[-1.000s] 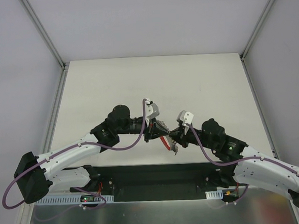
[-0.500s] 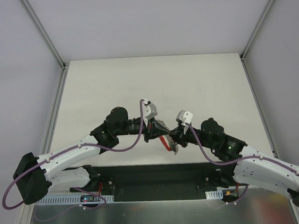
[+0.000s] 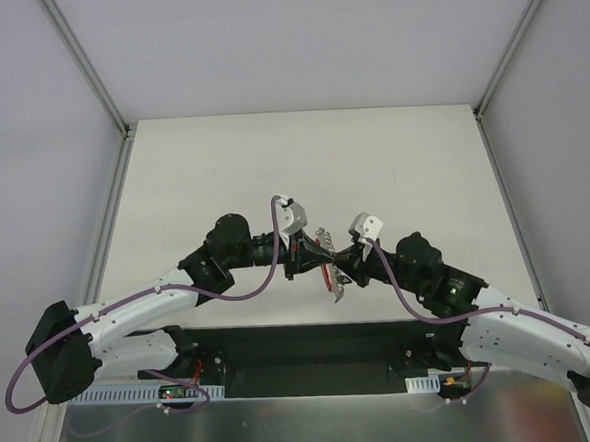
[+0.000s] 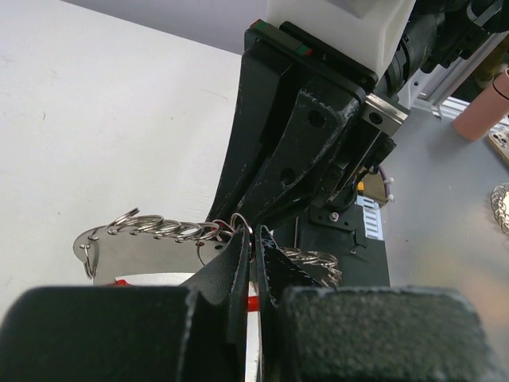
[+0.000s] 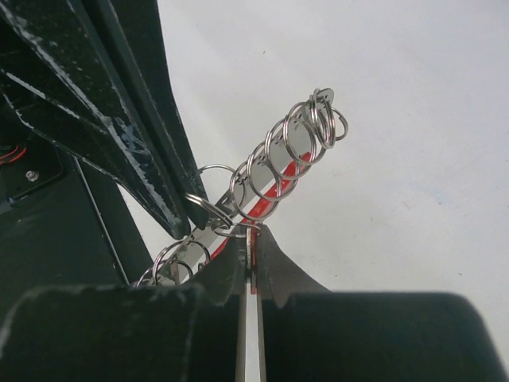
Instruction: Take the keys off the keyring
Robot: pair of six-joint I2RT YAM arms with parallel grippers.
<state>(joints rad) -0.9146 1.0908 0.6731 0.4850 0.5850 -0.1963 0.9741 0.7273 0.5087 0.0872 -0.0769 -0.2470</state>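
Note:
The keys and keyring [image 3: 327, 269] hang in the air between my two grippers, above the near middle of the table. A chain of thin metal rings [image 4: 159, 227] runs along a flat silver piece [image 4: 135, 259], with a red strip [image 5: 274, 187] beside it. My left gripper [image 4: 254, 239] is shut on one thin metal ring [image 4: 248, 229]. My right gripper [image 5: 252, 235] is shut on the edge of the flat silver and red part. In the top view, the left gripper [image 3: 311, 262] and the right gripper [image 3: 341, 266] almost touch. Single keys cannot be told apart.
The white table [image 3: 301, 160] stretches beyond the grippers, walled by white panels and metal rails [image 3: 109, 207]. A black base plate [image 3: 303, 346] lies at the near edge. A pink cylinder [image 4: 493, 107] stands off the table on the metal surface.
The bunch has turned and risen a little, so a silver end now sticks up between the grippers. Both grippers have shifted slightly and stay shut on it.

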